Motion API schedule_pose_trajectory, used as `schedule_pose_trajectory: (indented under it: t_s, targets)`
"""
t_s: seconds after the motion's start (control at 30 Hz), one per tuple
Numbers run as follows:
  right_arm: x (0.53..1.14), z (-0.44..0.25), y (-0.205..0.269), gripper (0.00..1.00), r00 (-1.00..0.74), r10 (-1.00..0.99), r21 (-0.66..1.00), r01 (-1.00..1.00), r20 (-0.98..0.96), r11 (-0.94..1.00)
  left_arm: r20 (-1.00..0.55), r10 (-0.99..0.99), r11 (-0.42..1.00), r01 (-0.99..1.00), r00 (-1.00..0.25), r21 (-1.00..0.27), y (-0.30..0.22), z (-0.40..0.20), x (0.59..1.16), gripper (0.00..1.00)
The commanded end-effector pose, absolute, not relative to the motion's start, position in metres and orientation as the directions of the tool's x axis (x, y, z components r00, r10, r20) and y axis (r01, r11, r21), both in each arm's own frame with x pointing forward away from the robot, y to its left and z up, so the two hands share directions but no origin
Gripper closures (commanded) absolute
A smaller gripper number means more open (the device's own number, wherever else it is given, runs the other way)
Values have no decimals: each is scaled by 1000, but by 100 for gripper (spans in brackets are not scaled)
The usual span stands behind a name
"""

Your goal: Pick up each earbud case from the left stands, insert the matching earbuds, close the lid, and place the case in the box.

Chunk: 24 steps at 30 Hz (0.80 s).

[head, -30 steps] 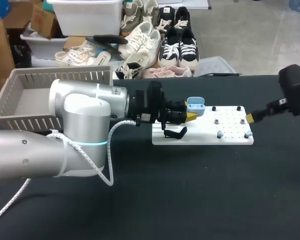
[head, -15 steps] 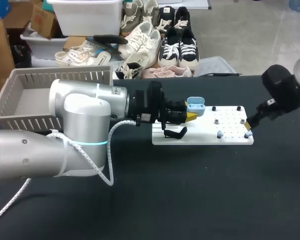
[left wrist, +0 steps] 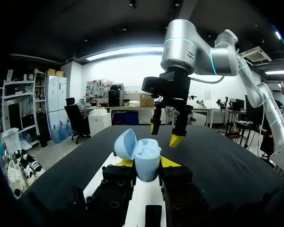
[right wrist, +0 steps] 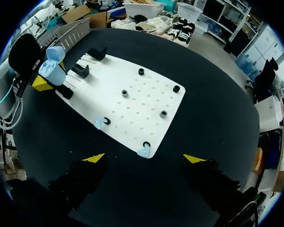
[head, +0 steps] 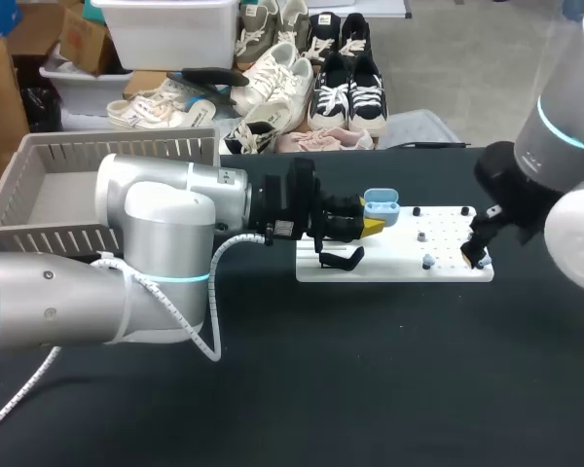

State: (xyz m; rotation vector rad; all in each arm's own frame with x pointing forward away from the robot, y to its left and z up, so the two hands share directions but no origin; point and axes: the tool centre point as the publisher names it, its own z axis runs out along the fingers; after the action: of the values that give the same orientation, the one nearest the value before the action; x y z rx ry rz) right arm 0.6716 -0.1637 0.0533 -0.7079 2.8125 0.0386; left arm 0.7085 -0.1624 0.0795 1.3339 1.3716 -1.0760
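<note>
The light blue earbud case (left wrist: pixel 145 160) has its lid swung open and sits upright between the two yellow tips of the left gripper (left wrist: pixel 146 163), which clamps it from both sides. Seen from the head camera, the case (head: pixel 381 207) is held over the left part of a white board (head: pixel 394 261) near the middle of the worktop (head: pixel 370 370), just ahead of the left gripper (head: pixel 370 218), whose arm comes in from the worktop's left edge. In the right wrist camera the case (right wrist: pixel 52 71) shows its hollow inside, beside the board's (right wrist: pixel 132 109) left end.

Two small light blue earbuds rest on the board's near edge: one earbud (head: pixel 428 262) towards its middle and a second earbud (head: pixel 483 263) at its near right corner. Black stands (head: pixel 341 259) occupy the board's left end, and small black pegs (right wrist: pixel 141 71) dot its surface.

The right gripper (head: pixel 475 255) hangs over the board's near right corner, its fingers spread apart and holding nothing. From its own camera the right gripper (right wrist: pixel 144 158) has the corner earbud (right wrist: pixel 143 152) ahead of and between its separated tips, not touching it. The left wrist camera shows the right gripper (left wrist: pixel 164 134) pointing down beyond the case.

A grey slatted box (head: pixel 117 148) stands at the worktop's far left corner.
</note>
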Motion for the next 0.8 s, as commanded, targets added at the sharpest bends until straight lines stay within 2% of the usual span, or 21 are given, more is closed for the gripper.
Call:
schedule_pose_trajectory:
  t_s: [0.03,0.5,0.6,0.73,0.8]
  targets:
    - [666,49,-167,0,-848,-457,-205,-413,-269,887,-980,201,35,999,2,9,-162,79,708,100]
    - [662,44,-168,0,-843,-481,-220,-435,-243,873,-980,201,35,999,2,9,-162,79,708,100]
    - [663,44,-166,9,-842,-486,-217,-442,-234,870,-980,201,35,999,2,9,-162,79,708,100]
    - [663,43,-164,12,-843,-488,-201,-450,-227,870,-980,201,35,999,2,9,-162,79,708,100]
    - [663,43,-163,17,-843,-487,-190,-452,-227,871,-980,201,35,999,2,9,-162,79,708,100]
